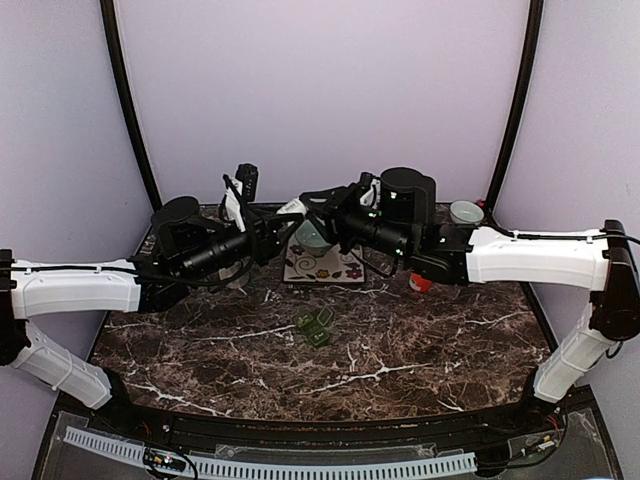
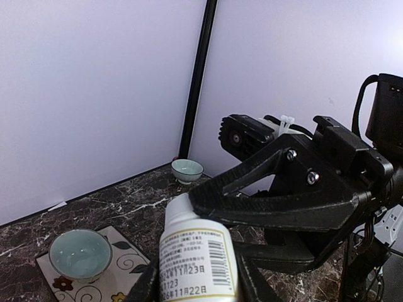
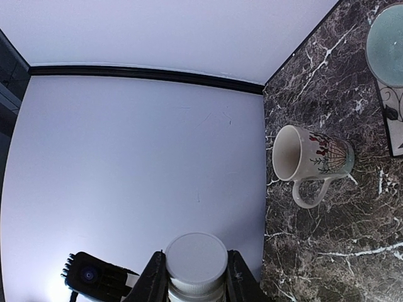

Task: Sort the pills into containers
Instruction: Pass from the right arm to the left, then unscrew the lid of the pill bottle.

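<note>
A white labelled bottle [image 2: 198,261] hangs in the air between both arms, above the back of the table. My left gripper [image 2: 198,280] is shut on its body, one finger on each side of the label. The right gripper [image 3: 196,272] is shut on the bottle's white cap [image 3: 196,259]; its black fingers [image 2: 252,198] wrap the cap in the left wrist view. In the top view the two grippers meet at the bottle [image 1: 293,208]. The containers, a small dark green pill box [image 1: 315,327], lie on the marble in front, apart from both grippers. No pills show.
A pale green bowl [image 1: 312,238] sits on a flowered mat [image 1: 325,268] under the grippers. A smaller bowl [image 1: 466,212] stands at the back right corner. An orange bottle [image 1: 420,283] stands under the right arm. A white mug [image 3: 312,160] stands by the wall.
</note>
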Controlling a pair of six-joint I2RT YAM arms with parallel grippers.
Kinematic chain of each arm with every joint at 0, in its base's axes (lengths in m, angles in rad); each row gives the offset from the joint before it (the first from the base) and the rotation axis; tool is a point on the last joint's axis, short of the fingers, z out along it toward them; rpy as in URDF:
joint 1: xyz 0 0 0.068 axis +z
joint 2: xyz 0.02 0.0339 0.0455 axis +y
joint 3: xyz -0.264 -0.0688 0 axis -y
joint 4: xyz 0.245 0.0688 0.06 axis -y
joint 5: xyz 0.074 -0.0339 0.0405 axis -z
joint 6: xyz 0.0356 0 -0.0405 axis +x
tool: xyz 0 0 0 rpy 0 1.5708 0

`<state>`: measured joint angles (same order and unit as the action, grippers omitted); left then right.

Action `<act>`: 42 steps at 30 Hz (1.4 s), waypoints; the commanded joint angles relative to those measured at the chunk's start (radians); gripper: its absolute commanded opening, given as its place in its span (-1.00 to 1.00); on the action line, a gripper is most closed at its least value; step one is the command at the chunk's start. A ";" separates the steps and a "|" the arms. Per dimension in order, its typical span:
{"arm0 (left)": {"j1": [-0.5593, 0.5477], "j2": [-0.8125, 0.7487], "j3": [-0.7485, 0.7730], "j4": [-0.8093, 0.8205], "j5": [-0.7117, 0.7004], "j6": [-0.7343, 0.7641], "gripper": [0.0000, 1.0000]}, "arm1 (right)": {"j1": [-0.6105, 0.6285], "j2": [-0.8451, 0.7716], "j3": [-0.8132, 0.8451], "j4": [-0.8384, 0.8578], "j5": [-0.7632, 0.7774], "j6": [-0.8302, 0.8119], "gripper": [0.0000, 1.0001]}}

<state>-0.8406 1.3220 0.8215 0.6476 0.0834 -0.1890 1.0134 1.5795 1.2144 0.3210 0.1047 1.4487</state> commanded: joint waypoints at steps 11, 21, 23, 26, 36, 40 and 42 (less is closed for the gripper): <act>-0.003 -0.055 -0.013 -0.026 -0.005 0.025 -1.00 | 0.014 0.007 0.042 -0.006 -0.021 -0.097 -0.30; -0.003 -0.089 -0.033 -0.058 -0.027 0.035 -1.00 | 0.014 -0.015 0.019 -0.036 -0.031 -0.181 0.30; -0.003 -0.095 -0.030 -0.077 -0.020 0.041 -1.00 | 0.014 -0.033 0.012 -0.054 -0.029 -0.225 0.32; -0.002 -0.102 -0.020 -0.118 0.012 0.053 -1.00 | 0.014 -0.075 -0.007 -0.099 -0.011 -0.318 0.33; 0.051 -0.105 0.048 -0.310 0.272 0.039 -1.00 | 0.014 -0.273 -0.100 -0.330 0.025 -0.734 0.26; 0.091 -0.088 0.068 -0.361 0.407 0.008 -1.00 | 0.014 -0.391 -0.220 -0.333 0.096 -0.840 0.14; 0.110 -0.079 0.077 -0.378 0.483 -0.008 -1.00 | 0.015 -0.453 -0.286 -0.309 0.110 -0.888 0.13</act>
<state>-0.7605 1.2415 0.8581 0.3328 0.3801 -0.1619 1.0206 1.2125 1.0271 0.0113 0.1516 0.7223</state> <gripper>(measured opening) 0.340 0.570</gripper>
